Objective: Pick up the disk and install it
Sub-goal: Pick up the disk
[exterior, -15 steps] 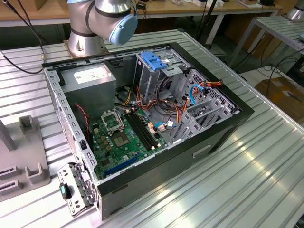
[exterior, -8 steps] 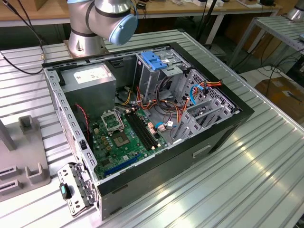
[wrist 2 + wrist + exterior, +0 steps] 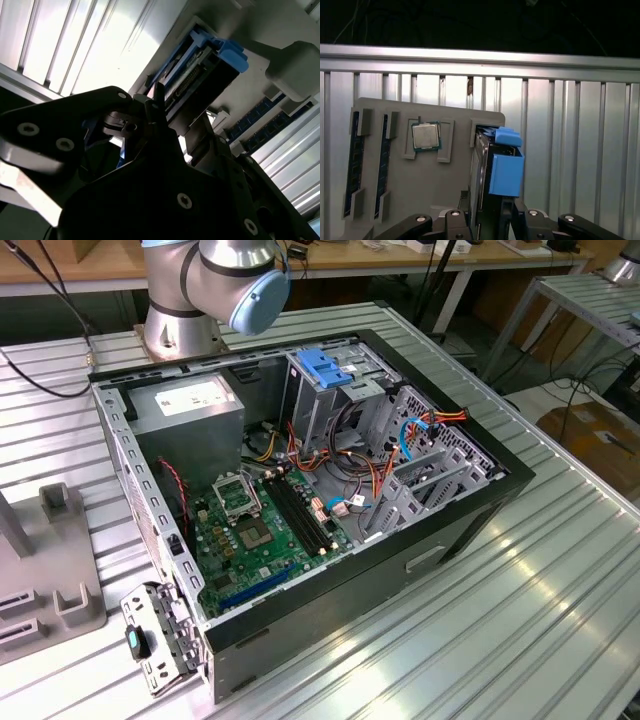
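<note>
The disk (image 3: pixel 492 170) stands on edge, a dark metal slab with blue plastic rails at its end, over the grey parts tray (image 3: pixel 445 190). My gripper (image 3: pixel 490 222) straddles it, and its black linkages spread out to either side. In the second wrist view the disk (image 3: pixel 200 75) runs between the fingertips (image 3: pixel 158 102), which press on its two faces. The gripper (image 3: pixel 177 120) looks shut on the disk. In the exterior view the open computer case (image 3: pixel 480 490) lies on the table with its grey drive cage (image 3: pixel 310 400) under a blue bracket.
The tray also holds a processor (image 3: pixel 425 136) and memory sticks (image 3: pixel 353 165). Inside the case are a power supply (image 3: pixel 190 410), a green motherboard (image 3: pixel 260 530) and loose cables (image 3: pixel 400 440). The arm's base (image 3: pixel 180 330) stands behind the case on the ribbed metal table (image 3: pixel 520 620).
</note>
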You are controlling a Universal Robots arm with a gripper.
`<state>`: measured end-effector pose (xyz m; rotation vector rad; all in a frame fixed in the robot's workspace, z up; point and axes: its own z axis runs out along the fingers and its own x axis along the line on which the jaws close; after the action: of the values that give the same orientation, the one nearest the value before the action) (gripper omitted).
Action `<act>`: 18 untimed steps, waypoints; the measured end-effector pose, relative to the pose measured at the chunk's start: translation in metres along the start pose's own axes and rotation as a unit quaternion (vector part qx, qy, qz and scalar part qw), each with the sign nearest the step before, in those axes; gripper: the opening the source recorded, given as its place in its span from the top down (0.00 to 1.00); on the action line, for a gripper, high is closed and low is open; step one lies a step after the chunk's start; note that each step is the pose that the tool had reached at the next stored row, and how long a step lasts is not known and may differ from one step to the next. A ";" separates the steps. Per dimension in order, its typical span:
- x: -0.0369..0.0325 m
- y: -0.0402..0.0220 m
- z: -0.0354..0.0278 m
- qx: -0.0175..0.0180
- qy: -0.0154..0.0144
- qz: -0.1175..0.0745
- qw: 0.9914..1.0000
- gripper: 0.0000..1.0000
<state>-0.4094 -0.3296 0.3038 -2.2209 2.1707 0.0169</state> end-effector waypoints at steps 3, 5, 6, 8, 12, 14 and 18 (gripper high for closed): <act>0.0001 0.0000 0.0015 0.000 0.000 0.000 1.000 0.56; 0.0001 0.0000 0.0015 0.000 0.000 0.000 1.000 0.56; 0.0001 0.0000 0.0016 0.000 0.000 0.000 1.000 0.56; 0.0000 0.0000 0.0015 0.000 0.000 0.000 1.000 0.56; -0.0001 0.0000 -0.0022 0.000 0.000 0.000 1.000 0.56; -0.0001 -0.0001 -0.0038 0.000 0.000 0.000 1.000 0.56; -0.0002 -0.0001 -0.0053 0.000 0.000 0.000 1.000 0.58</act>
<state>-0.4095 -0.3296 0.3091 -2.2209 2.1709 0.0168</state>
